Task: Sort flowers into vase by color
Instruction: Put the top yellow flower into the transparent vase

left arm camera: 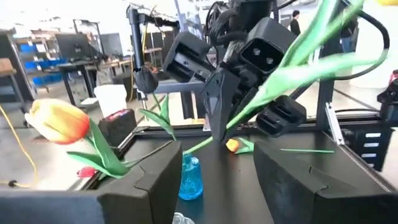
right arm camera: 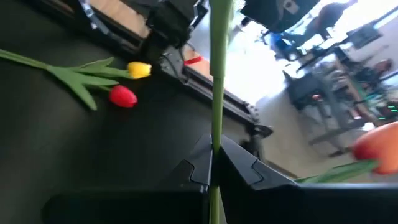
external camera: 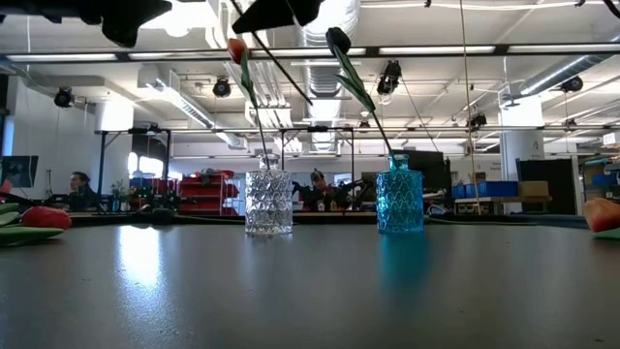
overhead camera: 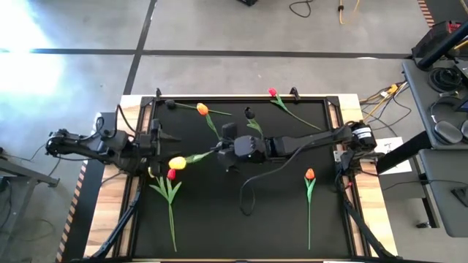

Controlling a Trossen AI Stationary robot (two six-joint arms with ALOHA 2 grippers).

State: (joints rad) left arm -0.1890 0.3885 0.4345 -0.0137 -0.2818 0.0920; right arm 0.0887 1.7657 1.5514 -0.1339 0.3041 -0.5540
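My right gripper [overhead camera: 221, 150] [right arm camera: 213, 149] hangs over the table's middle, shut on a yellow tulip [overhead camera: 178, 162]. Close by stand a clear vase [external camera: 268, 202] holding an orange tulip [overhead camera: 202, 109] and a blue vase [external camera: 399, 201] holding a dark-headed tulip [overhead camera: 248, 113]. Their stems stick into the vase mouths. My left gripper [overhead camera: 157, 139] [left arm camera: 214, 168] waits open at the table's left side, facing the vases. Loose tulips lie flat on the mat: a red one [overhead camera: 171, 174] and another yellow one [right arm camera: 138, 70] at the left, an orange one [overhead camera: 310, 174] at the right, and a red-pink one [overhead camera: 272, 93] by the far edge. My right gripper pinches the yellow tulip's green stem [right arm camera: 215, 134] between its two fingers, below the leaves. A short bare end [left arm camera: 189, 148] pokes out past them. The fingers lie across the stem and slant down toward the table's left. The flower is lifted clear and tilted, its head toward the left arm.
The black mat [overhead camera: 278, 212] is framed by wooden table edges [overhead camera: 369, 212]. The right arm's cable [overhead camera: 248, 191] loops over the mat near the middle. Bare mat lies between the red and orange tulips on the near side. Desks and equipment stand beyond the table's right edge.
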